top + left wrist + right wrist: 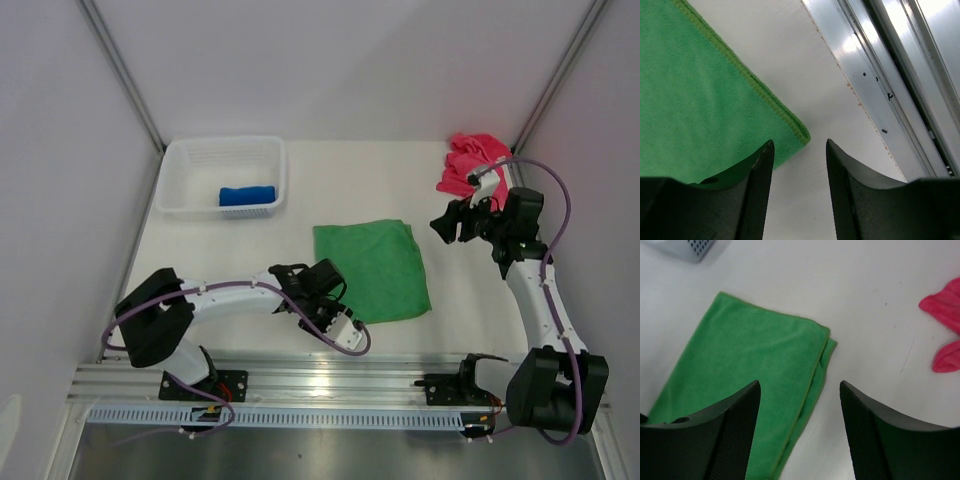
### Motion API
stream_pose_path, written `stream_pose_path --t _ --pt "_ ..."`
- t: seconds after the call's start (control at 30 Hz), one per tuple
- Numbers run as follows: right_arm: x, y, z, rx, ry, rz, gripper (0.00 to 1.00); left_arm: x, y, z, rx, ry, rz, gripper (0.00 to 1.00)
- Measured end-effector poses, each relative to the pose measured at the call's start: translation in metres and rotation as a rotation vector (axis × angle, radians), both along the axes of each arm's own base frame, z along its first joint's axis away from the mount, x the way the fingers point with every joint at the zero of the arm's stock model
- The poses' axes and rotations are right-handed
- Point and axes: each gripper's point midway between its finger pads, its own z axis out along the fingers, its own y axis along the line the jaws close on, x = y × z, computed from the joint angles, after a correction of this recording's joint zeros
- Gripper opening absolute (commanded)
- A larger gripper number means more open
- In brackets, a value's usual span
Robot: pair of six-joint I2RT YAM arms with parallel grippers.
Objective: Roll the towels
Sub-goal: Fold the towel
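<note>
Nearest, the left gripper point(799, 144) hangs spread at the flat green towel's point(375, 268) near-left corner, likely to start its roll. Farther right, the right gripper point(452, 225) gapes empty. Far back, the blue towel point(246, 195) lies rolled in the basket point(225, 145), and the pink towel point(470, 160) sits crumpled.

White plastic basket point(200, 170) at far left, white tabletop point(250, 260), aluminium rail point(340, 378) along the near edge

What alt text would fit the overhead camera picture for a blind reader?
A green towel lies flat between the left tool at its near-left corner and the right tool beyond its far-right corner. A rolled blue towel sits in a white basket far left; a pink towel lies crumpled far right.
</note>
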Motion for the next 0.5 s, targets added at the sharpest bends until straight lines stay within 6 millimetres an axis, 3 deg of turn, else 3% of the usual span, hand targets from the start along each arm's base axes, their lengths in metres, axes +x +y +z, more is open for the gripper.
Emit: stream_pose_path --t 0.13,0.3,0.37,0.5 --pt "-0.015 0.006 -0.006 -0.166 -0.081 0.151 0.67 -0.001 0.002 -0.009 0.025 0.005 -0.03 0.51" --pt "-0.048 0.029 -0.048 -0.364 -0.055 0.387 0.67 -0.002 0.006 -0.022 0.049 0.009 -0.039 0.44" --pt "-0.061 0.031 -0.065 -0.406 -0.024 0.442 0.67 -0.003 0.005 -0.024 0.049 0.009 -0.045 0.37" --pt "-0.073 0.024 -0.079 -0.463 0.01 0.473 0.67 0.0 0.003 -0.026 0.046 -0.002 -0.041 0.07"
